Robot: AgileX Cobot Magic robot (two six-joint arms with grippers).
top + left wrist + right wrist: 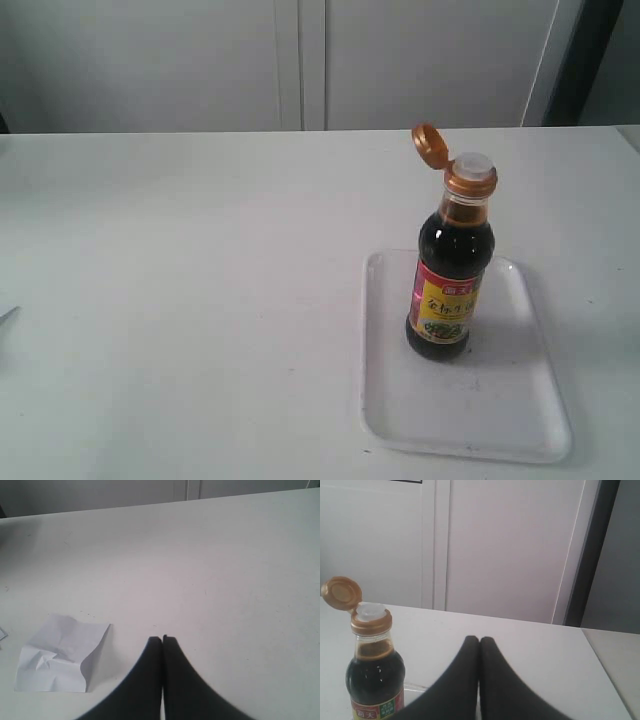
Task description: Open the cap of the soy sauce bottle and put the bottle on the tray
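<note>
The bottle (451, 270) stood upright on the tray (520, 420), lower right, cap (430, 145) flipped open; my left pincer (162, 639) and right pincer (479, 640) were both closed, empty.

1. My left end effector (162, 639) has its two dark fingers pressed together, tips meeting, nothing between them.
2. It hangs low over the table (210, 570), clear of the surface.
3. My right end effector (479, 640) is likewise closed and empty, fingers touching.
4. Neither arm shows in the exterior view.
</note>
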